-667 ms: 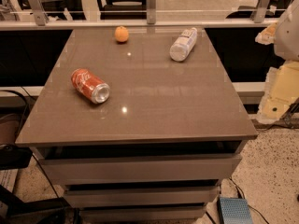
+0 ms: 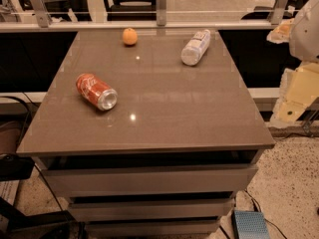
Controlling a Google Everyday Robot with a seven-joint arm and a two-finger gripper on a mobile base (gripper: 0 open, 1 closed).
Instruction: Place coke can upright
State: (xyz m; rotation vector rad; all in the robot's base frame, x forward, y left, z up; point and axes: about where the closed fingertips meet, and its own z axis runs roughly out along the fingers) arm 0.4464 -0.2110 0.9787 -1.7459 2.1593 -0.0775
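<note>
The red coke can [image 2: 96, 91] lies on its side on the left part of the brown table top [image 2: 174, 108], its silver end facing the front right. My gripper [image 2: 298, 92] is at the right edge of the view, off the table's right side and far from the can. Only the arm's white and cream-coloured parts show there. Nothing is held that I can see.
A small orange fruit [image 2: 129, 36] sits at the back of the table. A clear plastic bottle [image 2: 195, 47] with a white label lies on its side at the back right. A glass railing [image 2: 159, 14] runs behind the table. Drawers [image 2: 149, 180] are below the top.
</note>
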